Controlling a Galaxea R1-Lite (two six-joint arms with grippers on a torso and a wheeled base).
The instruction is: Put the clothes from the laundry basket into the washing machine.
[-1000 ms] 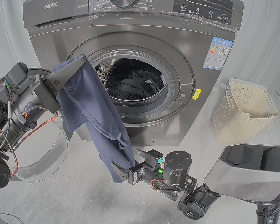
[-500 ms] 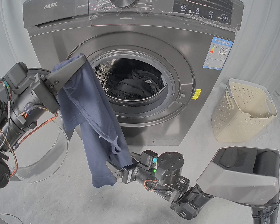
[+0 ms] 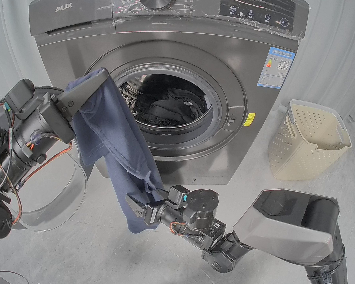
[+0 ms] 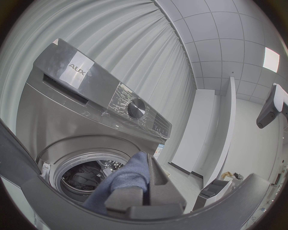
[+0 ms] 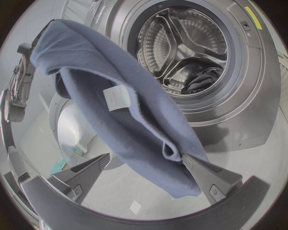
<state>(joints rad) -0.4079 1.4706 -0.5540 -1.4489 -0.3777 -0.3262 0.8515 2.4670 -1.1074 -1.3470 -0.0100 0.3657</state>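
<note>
Blue garment (image 3: 114, 136): hangs centre-left, pinched up top by left hand (image 3: 101, 76).
Right hand (image 3: 133, 204): spread, slid leftward beneath the hem, apparently ready to gather it.

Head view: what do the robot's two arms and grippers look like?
The left gripper is dark grey with wedge-shaped fingers; orange and black cables loop beside its wrist. The right gripper is dark grey, on a round black wrist with a teal light, and has a pale grey boxy cover behind.
</note>
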